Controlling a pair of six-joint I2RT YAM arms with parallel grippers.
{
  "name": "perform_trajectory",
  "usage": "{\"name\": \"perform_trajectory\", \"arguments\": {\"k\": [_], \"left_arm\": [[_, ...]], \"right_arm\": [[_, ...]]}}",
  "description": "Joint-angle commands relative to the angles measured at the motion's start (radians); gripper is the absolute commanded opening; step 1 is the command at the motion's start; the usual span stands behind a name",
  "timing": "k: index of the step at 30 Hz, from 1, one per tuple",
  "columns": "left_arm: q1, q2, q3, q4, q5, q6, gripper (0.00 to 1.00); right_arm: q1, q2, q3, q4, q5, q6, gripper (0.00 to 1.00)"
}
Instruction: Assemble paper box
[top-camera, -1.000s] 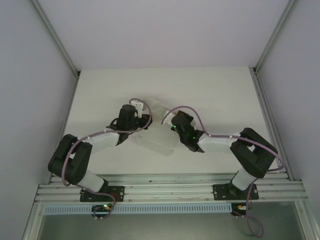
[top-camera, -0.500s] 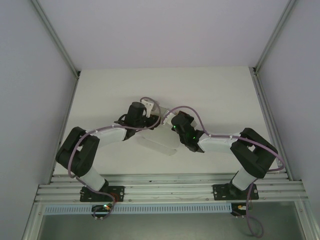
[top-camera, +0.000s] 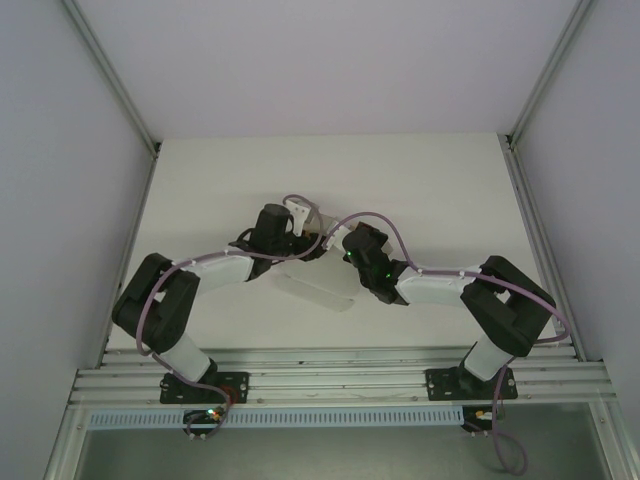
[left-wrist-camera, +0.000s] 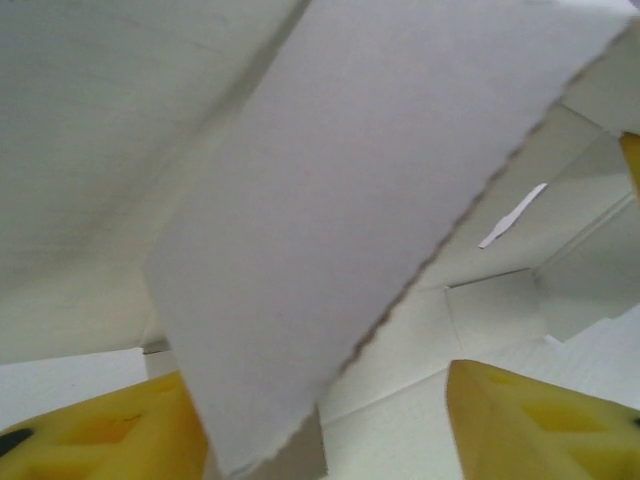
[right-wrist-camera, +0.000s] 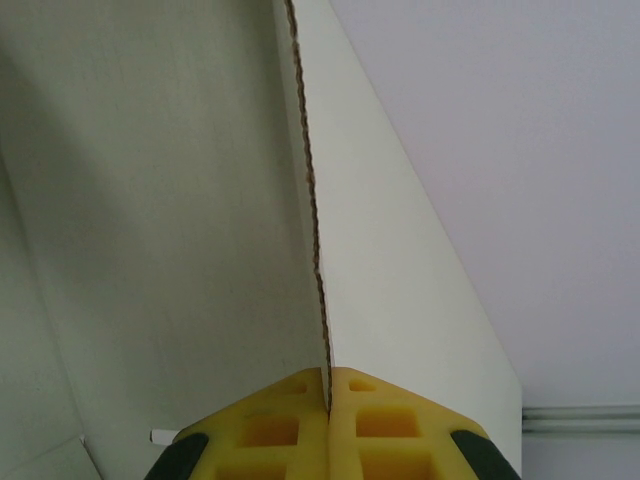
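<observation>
Paper box (top-camera: 315, 290), part-folded, at centre of table (top-camera: 200, 180).
Raised panel edge pinched tight in right gripper (right-wrist-camera: 328, 385) at box's 1 o'clock; left gripper (left-wrist-camera: 320, 430) at 11 o'clock, jaws spread wide either side of a flap.

free: far half of table (top-camera: 400, 165) | blocked: centre, paper box (top-camera: 320, 288) between left arm (top-camera: 215, 272) and right arm (top-camera: 430, 285)

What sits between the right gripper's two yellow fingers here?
A thin wall of the paper box, edge-on, clamped by the right gripper, in the right wrist view.
</observation>
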Motion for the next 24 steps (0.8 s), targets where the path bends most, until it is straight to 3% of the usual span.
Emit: {"name": "perform_trajectory", "arguments": {"k": [1,4,6,10,15,20,24], "left_arm": [[0.031,-0.081,-0.049,0.062,0.119,-0.016,0.72],[0.084,-0.206,-0.124,0.075,0.128,-0.018,0.93],[0.131,-0.292,-0.160,0.042,0.105,-0.023,1.00],[0.219,-0.447,-0.186,-0.081,0.016,-0.039,1.00],[0.288,-0.520,-0.178,-0.210,-0.205,-0.111,1.00],[0.438,-0.415,-0.142,-0.237,-0.152,-0.205,1.00],[0.492,-0.285,-0.092,-0.157,-0.045,-0.163,1.00]], "right_arm": [[0.007,-0.030,-0.005,0.006,-0.004,-0.007,0.00],[0.007,-0.024,-0.004,0.018,0.002,-0.037,0.00],[0.006,-0.014,-0.002,0.039,0.010,-0.061,0.00],[0.009,0.013,0.000,0.125,0.008,-0.170,0.00],[0.025,0.047,-0.005,0.243,-0.028,-0.310,0.00],[0.051,0.072,-0.004,0.330,-0.048,-0.393,0.00],[0.062,0.087,-0.025,0.397,-0.063,-0.432,0.00]]}}
